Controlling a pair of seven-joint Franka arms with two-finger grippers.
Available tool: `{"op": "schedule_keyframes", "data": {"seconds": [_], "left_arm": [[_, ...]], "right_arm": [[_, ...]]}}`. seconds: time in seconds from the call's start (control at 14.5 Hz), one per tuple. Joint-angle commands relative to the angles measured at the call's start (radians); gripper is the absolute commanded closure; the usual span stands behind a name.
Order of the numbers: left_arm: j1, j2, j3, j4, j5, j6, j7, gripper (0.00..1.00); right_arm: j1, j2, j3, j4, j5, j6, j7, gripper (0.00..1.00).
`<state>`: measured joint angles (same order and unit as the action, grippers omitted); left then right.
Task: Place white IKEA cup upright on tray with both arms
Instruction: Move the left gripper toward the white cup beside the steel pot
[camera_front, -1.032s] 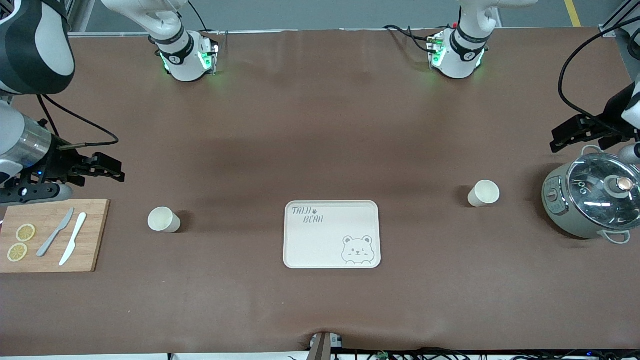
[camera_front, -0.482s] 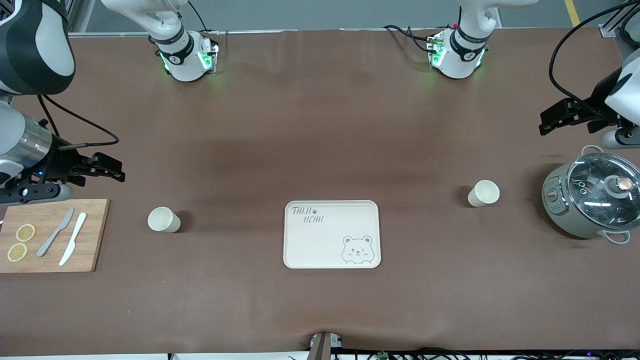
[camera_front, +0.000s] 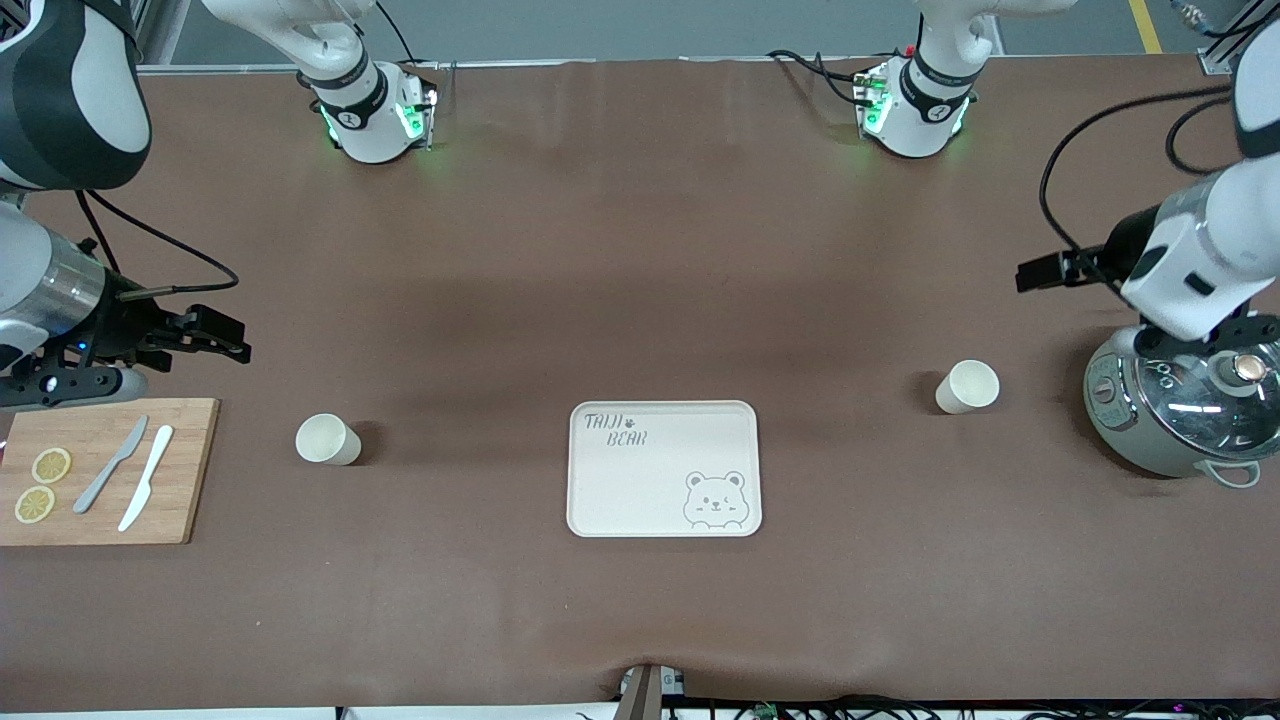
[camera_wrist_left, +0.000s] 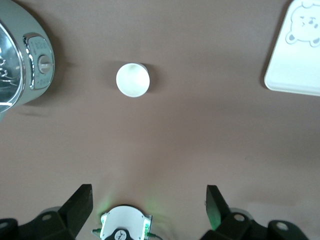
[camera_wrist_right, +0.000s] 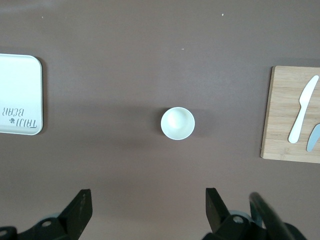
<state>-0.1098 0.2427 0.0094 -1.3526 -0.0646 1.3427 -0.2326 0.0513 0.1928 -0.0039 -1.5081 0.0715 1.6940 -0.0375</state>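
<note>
a brown, mat-covered worktop (camera_front: 640, 250) carries two upright white cups: one (camera_front: 327, 439) toward the right arm's end, beside a wooden cutting board (camera_front: 185, 470) with two lemon slices (camera_front: 42, 485), a grey knife (camera_front: 110, 465) and a white knife (camera_front: 146, 477); the other (camera_front: 967, 386) toward the left arm's end, near a grey-green cooker pot with a glass lid (camera_front: 1185, 400). between the cups lies the flat cream-white rectangular tray with bear drawing (camera_front: 663, 468), bare. the left gripper (camera_wrist_left: 149, 202) hangs wide open above bare worktop near the pot; the right gripper (camera_wrist_right: 148, 205) hangs wide open high above bare worktop beside the board.
</note>
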Motion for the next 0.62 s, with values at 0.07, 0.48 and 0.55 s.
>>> {"op": "schedule_keyframes", "data": {"seconds": [0.07, 0.48, 0.55], "left_arm": [[0.038, -0.005, 0.047, 0.039, -0.02, 0.074, 0.018, 0.0], [0.055, -0.002, 0.081, 0.033, 0.012, 0.086, 0.009, 0.0], [0.061, 0.001, 0.081, 0.032, 0.046, 0.085, 0.006, 0.0]], "right_arm": [[0.001, -0.012, 0.005, -0.006, -0.018, -0.008, 0.013, 0.0], [0.001, -0.01, 0.005, -0.006, -0.018, -0.008, 0.013, 0.0], [-0.001, -0.01, 0.005, -0.006, -0.018, -0.008, 0.013, 0.0]]}}
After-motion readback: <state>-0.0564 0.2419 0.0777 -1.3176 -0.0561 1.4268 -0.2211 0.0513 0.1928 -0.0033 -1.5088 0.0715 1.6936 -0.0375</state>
